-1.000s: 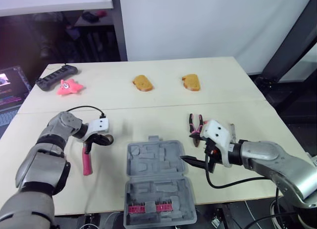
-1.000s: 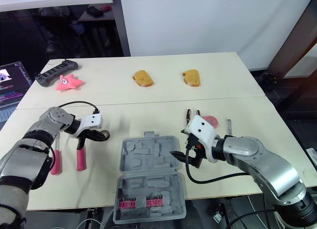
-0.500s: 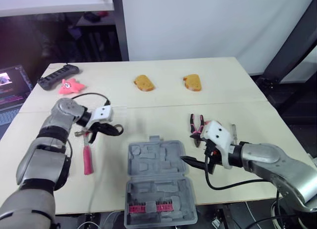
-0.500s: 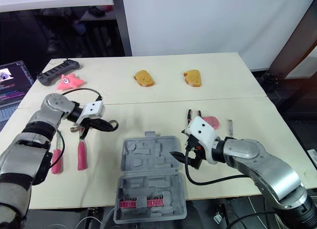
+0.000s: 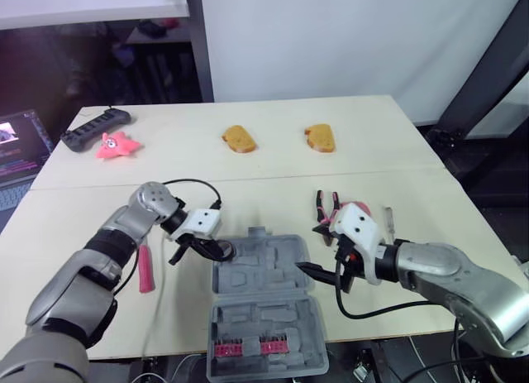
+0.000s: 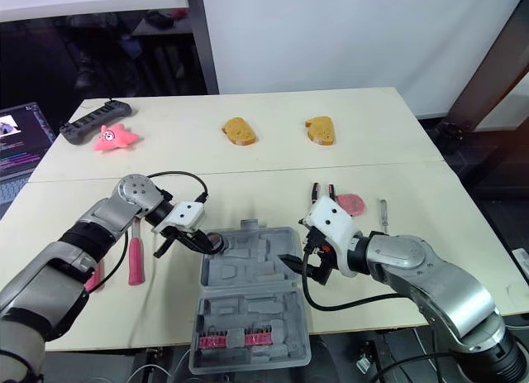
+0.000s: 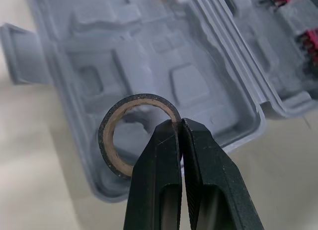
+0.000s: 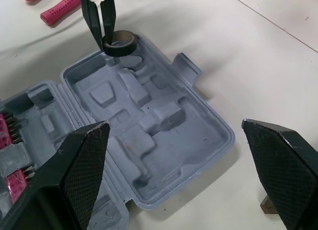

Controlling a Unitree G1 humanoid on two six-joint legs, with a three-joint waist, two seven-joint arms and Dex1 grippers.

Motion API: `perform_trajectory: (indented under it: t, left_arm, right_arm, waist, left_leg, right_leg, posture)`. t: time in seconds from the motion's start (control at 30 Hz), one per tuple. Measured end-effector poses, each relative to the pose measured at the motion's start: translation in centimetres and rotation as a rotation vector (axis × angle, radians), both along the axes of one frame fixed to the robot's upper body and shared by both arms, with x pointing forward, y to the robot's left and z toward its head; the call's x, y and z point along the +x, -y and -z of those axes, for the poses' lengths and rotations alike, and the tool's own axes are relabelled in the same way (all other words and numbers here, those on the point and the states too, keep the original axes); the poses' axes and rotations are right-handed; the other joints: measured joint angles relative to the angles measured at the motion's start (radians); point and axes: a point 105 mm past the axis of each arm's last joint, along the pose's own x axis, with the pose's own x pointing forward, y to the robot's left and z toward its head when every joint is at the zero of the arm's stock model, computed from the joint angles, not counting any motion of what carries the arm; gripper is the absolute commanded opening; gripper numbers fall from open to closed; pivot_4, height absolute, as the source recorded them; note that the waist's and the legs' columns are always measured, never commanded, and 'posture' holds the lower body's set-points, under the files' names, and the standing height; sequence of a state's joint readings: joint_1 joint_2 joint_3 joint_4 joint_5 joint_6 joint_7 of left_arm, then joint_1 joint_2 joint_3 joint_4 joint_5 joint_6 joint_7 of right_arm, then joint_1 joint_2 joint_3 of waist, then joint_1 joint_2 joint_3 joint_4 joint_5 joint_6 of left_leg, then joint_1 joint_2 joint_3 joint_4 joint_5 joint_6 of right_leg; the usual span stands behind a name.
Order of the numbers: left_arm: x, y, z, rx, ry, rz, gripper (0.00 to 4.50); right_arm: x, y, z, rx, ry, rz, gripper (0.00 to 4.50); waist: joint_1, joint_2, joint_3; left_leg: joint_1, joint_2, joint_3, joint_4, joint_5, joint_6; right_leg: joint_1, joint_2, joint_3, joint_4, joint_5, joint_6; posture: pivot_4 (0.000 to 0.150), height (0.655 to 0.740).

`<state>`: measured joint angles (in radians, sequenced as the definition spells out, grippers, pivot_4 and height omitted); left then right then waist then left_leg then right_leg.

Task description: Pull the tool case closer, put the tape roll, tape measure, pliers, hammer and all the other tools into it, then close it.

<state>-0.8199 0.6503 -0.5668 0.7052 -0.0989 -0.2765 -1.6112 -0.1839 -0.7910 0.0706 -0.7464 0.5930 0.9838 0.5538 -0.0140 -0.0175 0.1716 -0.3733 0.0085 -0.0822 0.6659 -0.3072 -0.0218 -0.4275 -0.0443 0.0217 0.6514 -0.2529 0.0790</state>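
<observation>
The grey tool case [image 5: 263, 294] lies open at the table's near edge, its moulded tray bare and pink bits in the near half. My left gripper [image 7: 179, 123] is shut on the black tape roll [image 7: 141, 98], holding it over the case's far left corner [image 8: 121, 41]. My right gripper [image 5: 321, 275] stands open at the case's right edge. Pink-handled pliers [image 5: 325, 208] lie just beyond it, with a pink tape measure [image 6: 350, 203] and a small screwdriver [image 6: 382, 211] alongside. A pink-handled tool [image 5: 145, 271] lies left of the case.
Two pieces of bread [image 5: 238, 139] [image 5: 319, 138] sit at the far middle of the table. A pink star toy [image 5: 116, 146] and a black power strip [image 5: 93, 128] lie at the far left. A laptop [image 5: 12, 147] stands off the table's left side.
My left gripper has carried the tape roll rightward from beside the pink tools to over the case's far left corner. The right gripper has stayed by the case.
</observation>
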Motion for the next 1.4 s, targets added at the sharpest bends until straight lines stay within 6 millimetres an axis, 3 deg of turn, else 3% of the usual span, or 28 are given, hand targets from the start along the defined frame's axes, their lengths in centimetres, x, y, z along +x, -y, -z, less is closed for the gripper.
perform_trajectory:
  t: [0.17,0.8,0.9,1.1,1.4]
  left_arm:
    - [-0.4,0.0,1.1,0.031,-0.009,0.017,0.03]
    - [0.6,0.0,1.7,0.05,0.04,-0.036,0.03]
    - [0.7,-0.2,1.8,0.052,0.038,-0.045,0.97]
    - [0.8,0.0,1.6,0.03,0.041,-0.051,3.98]
    - [1.1,0.1,-0.4,-0.04,0.009,-0.083,3.98]
  right_arm:
    - [-0.1,0.0,0.0,-0.004,0.0,0.006,4.5]
    - [-0.2,0.0,0.1,-0.001,-0.009,0.01,4.5]
    - [-0.2,0.0,0.1,-0.001,-0.01,0.01,4.5]
    - [-0.2,0.0,0.1,-0.001,-0.01,0.008,4.5]
    - [-0.2,0.0,0.0,0.0,-0.009,0.006,4.5]
  waist:
    - [0.0,0.0,0.0]
    - [-0.003,0.0,0.0]
    - [-0.002,0.0,0.0]
    - [0.0,0.0,0.0]
    - [-0.002,0.0,0.0]
  left_leg:
    - [0.0,0.0,0.0,0.0,0.0,0.0]
    - [0.0,0.0,0.0,0.0,0.0,0.0]
    - [0.0,0.0,0.0,0.0,0.0,0.0]
    - [0.0,0.0,0.0,0.0,0.0,0.0]
    - [0.0,0.0,0.0,0.0,0.0,0.0]
  right_leg:
    - [0.0,0.0,0.0,0.0,0.0,0.0]
    - [0.0,0.0,0.0,0.0,0.0,0.0]
    - [0.0,0.0,0.0,0.0,0.0,0.0]
    - [0.0,0.0,0.0,0.0,0.0,0.0]
    - [0.0,0.0,0.0,0.0,0.0,0.0]
  posture:
    - [0.15,0.74]
    - [0.15,0.74]
    - [0.15,0.74]
    - [0.15,0.74]
    - [0.15,0.74]
